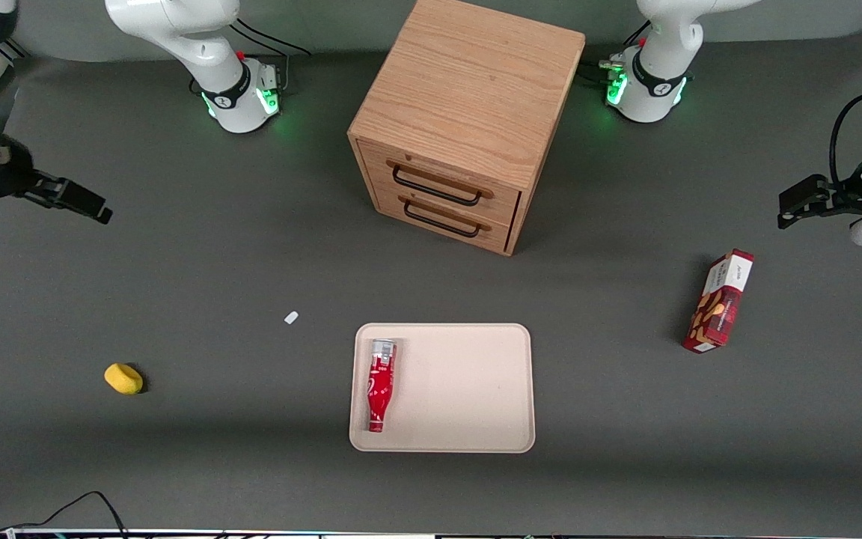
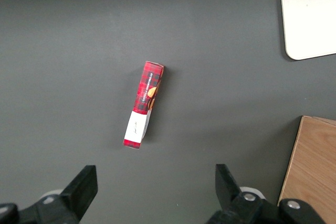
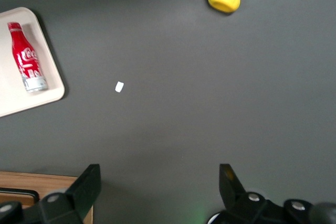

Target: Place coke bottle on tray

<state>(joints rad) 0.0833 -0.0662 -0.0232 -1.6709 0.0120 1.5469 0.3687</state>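
The slim red coke bottle (image 1: 381, 385) lies on its side on the cream rectangular tray (image 1: 468, 389), beside one short rim. My jaws (image 3: 160, 182) hang open and empty, high over the working arm's bench edge. A nudge to the tray could roll the bottle over that low rim.

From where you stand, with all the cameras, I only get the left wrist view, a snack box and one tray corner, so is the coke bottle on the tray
Observer: Yes. The coke bottle lies on its side on the tray, along the edge toward the working arm's end.
Operator: Which way does its cap point?
Observer: Toward the front camera; the silvery base points at the wooden drawer cabinet.
Operator: Where is the gripper?
Observer: The gripper is open, high over the table toward the working arm's end, clear of the tray and holding nothing.
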